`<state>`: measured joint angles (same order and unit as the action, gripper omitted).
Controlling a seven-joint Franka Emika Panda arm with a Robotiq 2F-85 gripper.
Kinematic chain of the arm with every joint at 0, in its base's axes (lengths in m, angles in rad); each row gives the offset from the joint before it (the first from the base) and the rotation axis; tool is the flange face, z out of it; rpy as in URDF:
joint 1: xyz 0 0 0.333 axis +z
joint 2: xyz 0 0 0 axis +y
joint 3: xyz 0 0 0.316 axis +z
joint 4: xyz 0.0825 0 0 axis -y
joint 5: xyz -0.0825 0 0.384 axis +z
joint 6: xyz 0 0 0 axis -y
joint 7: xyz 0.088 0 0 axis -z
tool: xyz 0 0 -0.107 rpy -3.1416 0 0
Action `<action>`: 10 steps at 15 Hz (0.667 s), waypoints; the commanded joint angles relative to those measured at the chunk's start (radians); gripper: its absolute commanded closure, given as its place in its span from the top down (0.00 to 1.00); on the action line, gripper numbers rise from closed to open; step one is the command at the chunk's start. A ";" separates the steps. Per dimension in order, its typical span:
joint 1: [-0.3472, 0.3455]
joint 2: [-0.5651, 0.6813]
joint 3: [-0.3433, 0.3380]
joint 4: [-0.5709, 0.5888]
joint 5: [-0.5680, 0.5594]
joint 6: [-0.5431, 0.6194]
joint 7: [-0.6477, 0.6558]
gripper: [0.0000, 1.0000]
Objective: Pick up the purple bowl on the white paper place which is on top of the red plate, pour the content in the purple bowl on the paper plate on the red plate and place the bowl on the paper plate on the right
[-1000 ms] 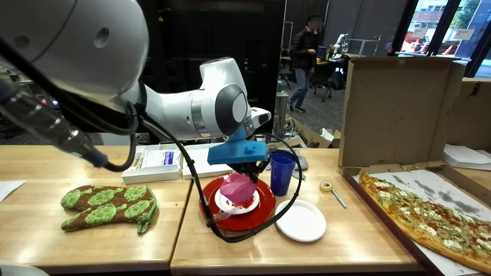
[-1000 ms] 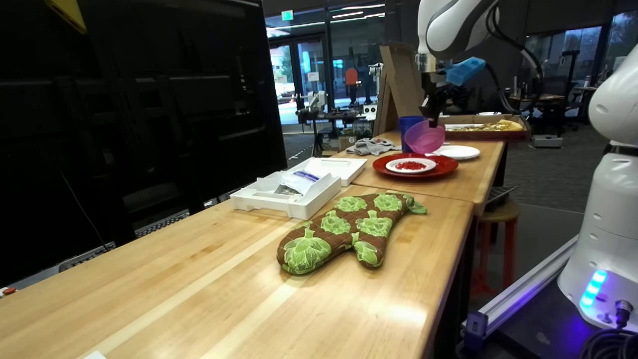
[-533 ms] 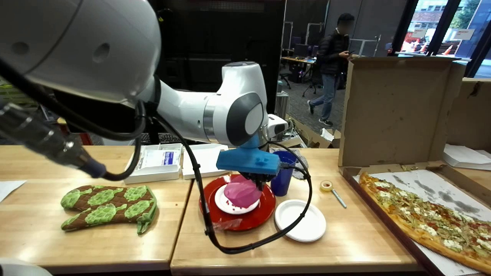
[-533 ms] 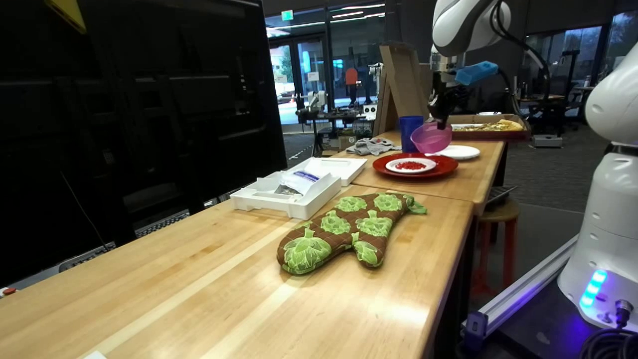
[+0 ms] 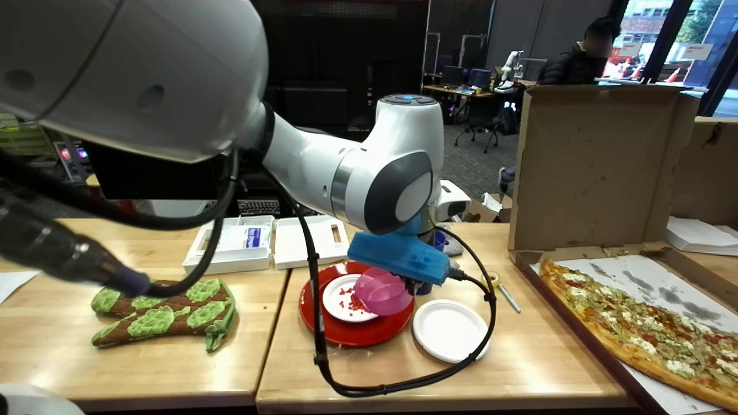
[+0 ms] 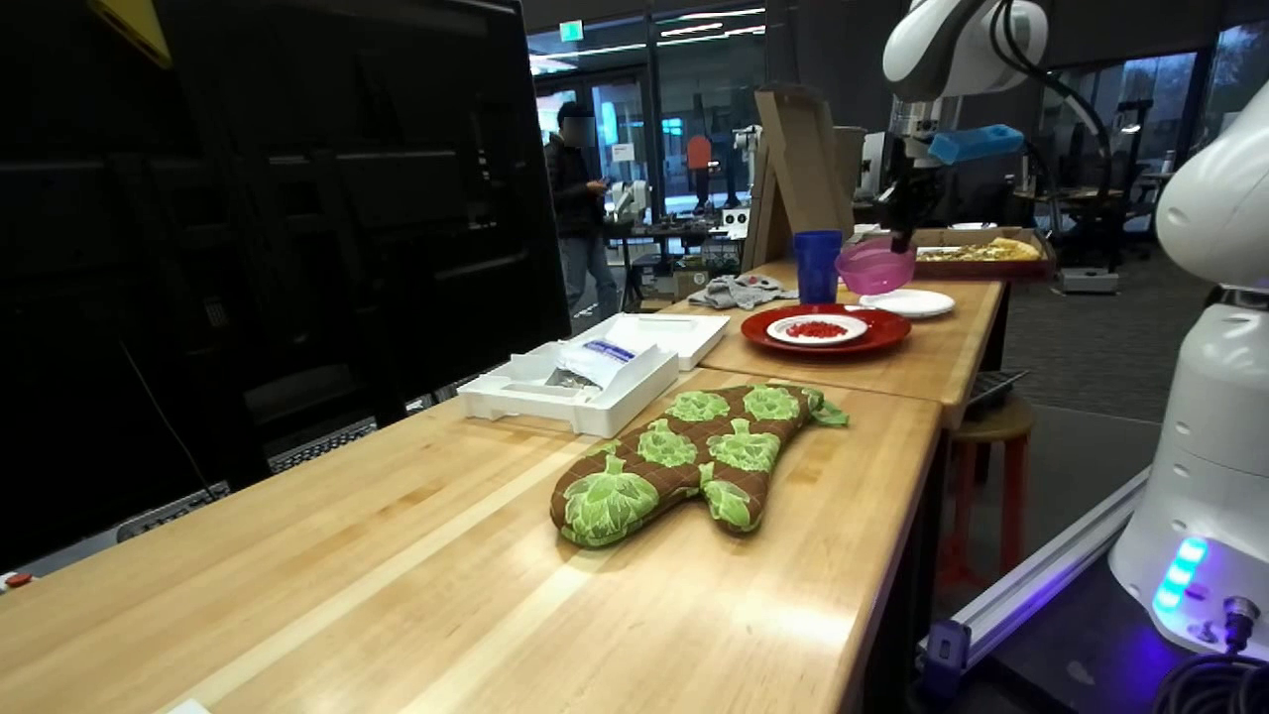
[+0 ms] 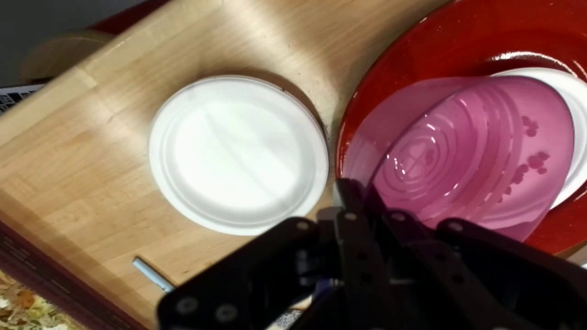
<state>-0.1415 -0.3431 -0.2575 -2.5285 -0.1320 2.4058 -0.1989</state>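
Purple bowl [image 6: 874, 270]: hung tilted aloft near red plate [image 5: 360, 334], rim clamped between fingers [image 7: 349, 195]; red pieces [image 6: 817, 329]: lay on white paper plate [image 5: 332, 302] atop red plate; second paper plate [image 7: 238, 156]: sat beside, on counter [image 5: 519, 363]

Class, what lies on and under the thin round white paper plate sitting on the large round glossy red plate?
Small reddish pieces lie on the white paper plate. Under it is the red plate, its rim showing; the covered middle cannot be seen.

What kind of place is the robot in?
Probably a robotics lab: in the background, an exterior view shows another white robot arm, computer screens and a keyboard.
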 commanded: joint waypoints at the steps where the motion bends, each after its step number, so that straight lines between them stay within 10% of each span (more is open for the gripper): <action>1: -0.018 0.013 -0.016 0.029 0.053 -0.010 -0.033 0.02; 10: -0.041 0.085 -0.057 0.102 0.177 -0.026 -0.012 0.02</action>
<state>-0.1687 -0.2929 -0.3116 -2.4706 0.0026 2.4027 -0.2053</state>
